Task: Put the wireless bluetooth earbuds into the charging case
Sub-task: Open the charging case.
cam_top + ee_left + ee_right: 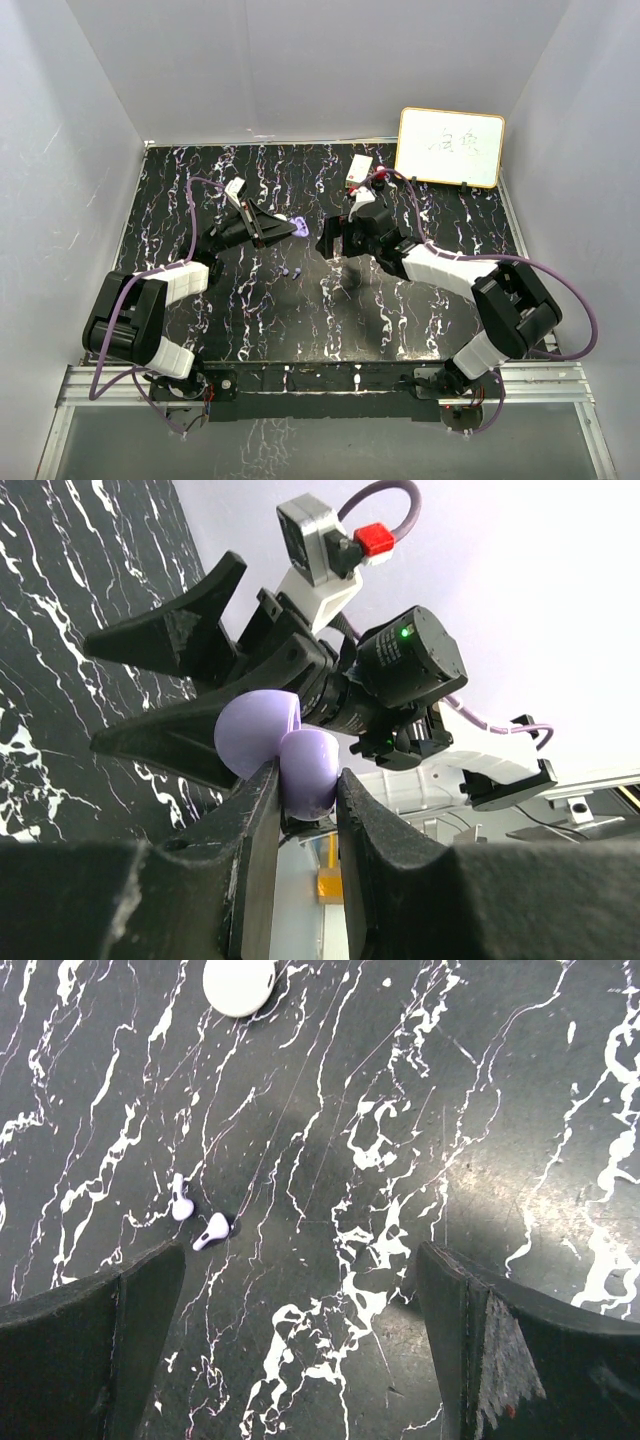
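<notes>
Over the black marbled table (400,330), the left claw (307,777) pinches the open purple case (262,730), held up off the surface. The right claw (300,1265) hangs spread wide and empty, with two tiny earbuds (213,1228) lying loose side by side near one finger. Fetching a bud looks like the step in hand; next that claw must shift over, drop and close on one

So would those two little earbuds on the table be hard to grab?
Probably. The earbuds look tiny beside the open right gripper, so they are likely light and easily flicked away. Their rounded, glossy shells may slip or roll on the smooth table.
</notes>
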Tool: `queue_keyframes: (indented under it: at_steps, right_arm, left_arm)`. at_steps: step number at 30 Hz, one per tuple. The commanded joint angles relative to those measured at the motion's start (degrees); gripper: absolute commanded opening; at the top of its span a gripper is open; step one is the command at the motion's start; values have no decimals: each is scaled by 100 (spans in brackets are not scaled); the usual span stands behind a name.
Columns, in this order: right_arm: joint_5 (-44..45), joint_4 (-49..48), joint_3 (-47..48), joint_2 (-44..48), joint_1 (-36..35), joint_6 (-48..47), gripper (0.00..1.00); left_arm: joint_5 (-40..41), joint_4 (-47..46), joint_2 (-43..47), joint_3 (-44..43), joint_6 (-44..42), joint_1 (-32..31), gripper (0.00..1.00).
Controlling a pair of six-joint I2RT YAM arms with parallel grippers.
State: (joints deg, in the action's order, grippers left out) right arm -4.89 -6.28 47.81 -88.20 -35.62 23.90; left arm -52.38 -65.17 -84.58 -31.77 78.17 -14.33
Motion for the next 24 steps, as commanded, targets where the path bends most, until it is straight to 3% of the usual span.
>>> queue_keyframes:
  at_steps: [1,24]
  right_arm:
    - [416,21,420,280,32,-146,98]
    - [355,637,1150,-14,-162,-457,98]
  left_arm:
    - [-348,-200,133,-171,241,44,0]
    - [-768,194,-491,-393,172,47,0]
